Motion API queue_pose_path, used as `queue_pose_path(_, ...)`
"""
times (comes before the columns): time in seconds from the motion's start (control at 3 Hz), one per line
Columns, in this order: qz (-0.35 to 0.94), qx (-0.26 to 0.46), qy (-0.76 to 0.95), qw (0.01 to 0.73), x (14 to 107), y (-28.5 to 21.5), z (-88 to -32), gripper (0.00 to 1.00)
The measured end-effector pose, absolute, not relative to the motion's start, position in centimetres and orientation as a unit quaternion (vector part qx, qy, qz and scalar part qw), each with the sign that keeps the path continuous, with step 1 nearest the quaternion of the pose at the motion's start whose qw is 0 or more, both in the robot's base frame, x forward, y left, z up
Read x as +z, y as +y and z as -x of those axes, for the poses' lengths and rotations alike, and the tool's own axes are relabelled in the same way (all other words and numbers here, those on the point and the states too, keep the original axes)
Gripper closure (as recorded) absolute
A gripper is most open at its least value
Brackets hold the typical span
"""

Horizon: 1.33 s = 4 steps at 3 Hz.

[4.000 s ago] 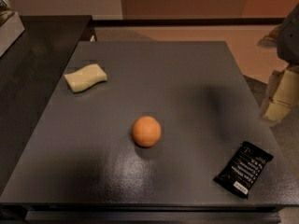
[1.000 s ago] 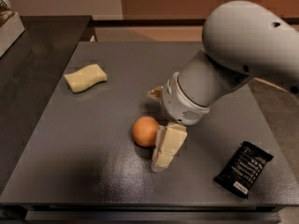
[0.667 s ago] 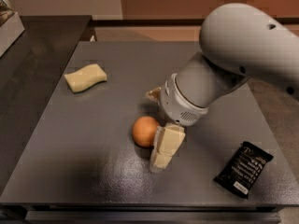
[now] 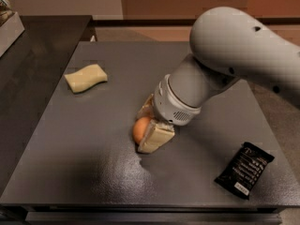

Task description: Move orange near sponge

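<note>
**Gripper down at the orange, mid-table**

The orange sits on the dark table near its middle, well apart from the sponge, which lies flat toward the far left corner. The gripper is low over the table and pressed close against the orange's right side, partly covering it. Whether it has actually clamped the fruit or only brackets it — cannot tell. A black snack wrapper lies near the front right edge, clear of everything else.
</note>
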<state>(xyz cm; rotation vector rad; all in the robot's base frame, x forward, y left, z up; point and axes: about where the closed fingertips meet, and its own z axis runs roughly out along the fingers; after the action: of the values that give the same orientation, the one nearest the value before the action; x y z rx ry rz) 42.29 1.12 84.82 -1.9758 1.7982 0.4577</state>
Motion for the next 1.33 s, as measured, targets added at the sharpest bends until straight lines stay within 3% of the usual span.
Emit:
queue_pose_path(0.67, 0.703, 0.162, 0.652, 0.233, 86.6, 1.6, -44.0, 0.87)
queue_pose_path(1.0, 0.69, 0.153, 0.661, 0.252, 88.7, 2.7, -46.1, 1.0)
queue_pose_path(1.33, 0.667, 0.139, 0.68, 0.27, 89.7, 4.1, -48.6, 1.0)
